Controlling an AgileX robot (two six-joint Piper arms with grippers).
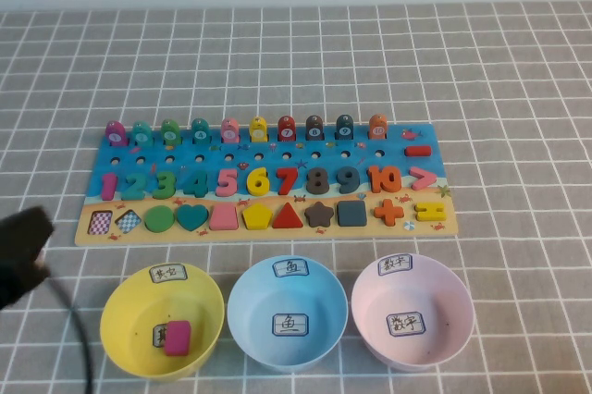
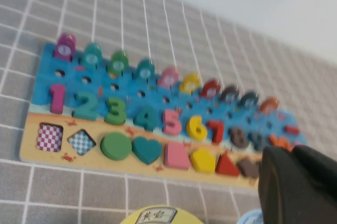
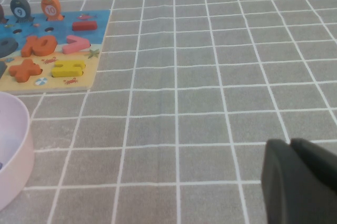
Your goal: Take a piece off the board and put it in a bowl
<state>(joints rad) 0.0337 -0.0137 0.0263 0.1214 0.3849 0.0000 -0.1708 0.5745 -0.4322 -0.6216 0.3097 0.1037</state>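
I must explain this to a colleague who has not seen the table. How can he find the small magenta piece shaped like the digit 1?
Find the long blue wooden puzzle board behind three plastic bowls. In its row of coloured numbers, the narrow magenta-pink bar-like piece lies at the robot's far left, beside the teal 2. The left gripper hangs nearby; the right gripper is over bare cloth.
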